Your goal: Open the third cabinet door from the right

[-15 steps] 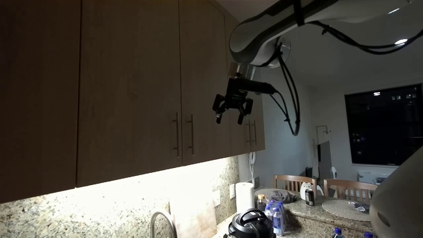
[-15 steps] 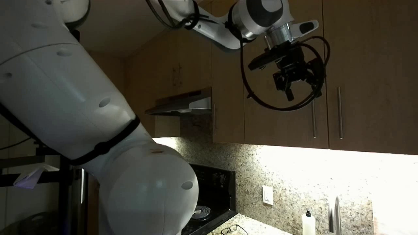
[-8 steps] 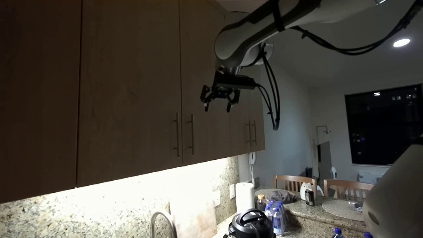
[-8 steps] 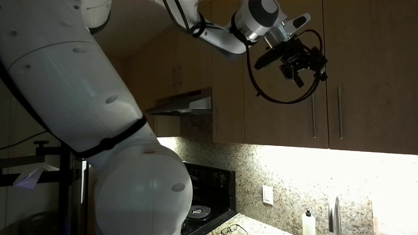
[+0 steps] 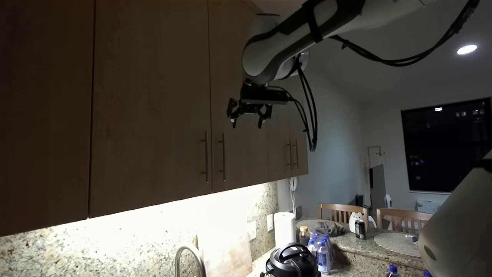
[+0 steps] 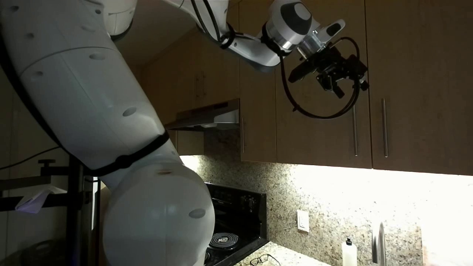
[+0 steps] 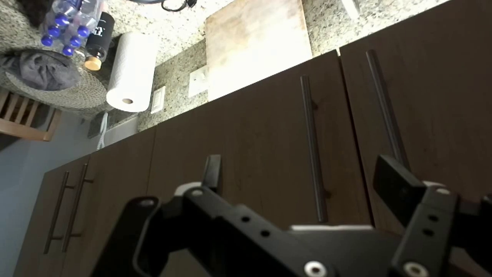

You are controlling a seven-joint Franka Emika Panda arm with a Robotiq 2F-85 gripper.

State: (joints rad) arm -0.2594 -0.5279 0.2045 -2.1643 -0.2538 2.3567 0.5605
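Third cabinet door from the right (image 5: 242, 165): closed, upper row above the counter (image 5: 261, 262), slim bar handle (image 5: 223, 157) low on its left edge. Gripper (image 5: 247, 123) off the cabinet fronts (image 5: 150, 96), clear of the handle; fingers (image 7: 398, 188) spread wide, handle showing between them in the wrist view. Counter's far end, by the wall (image 5: 263, 204): paper towel roll (image 5: 285, 231), then dark bottle (image 7: 100, 40), white lettering unreadable; beside that, blue-capped bottles (image 5: 323, 261), labels illegible. Raised counter (image 5: 355, 244), near edge: dark can (image 5: 360, 229), print too small.
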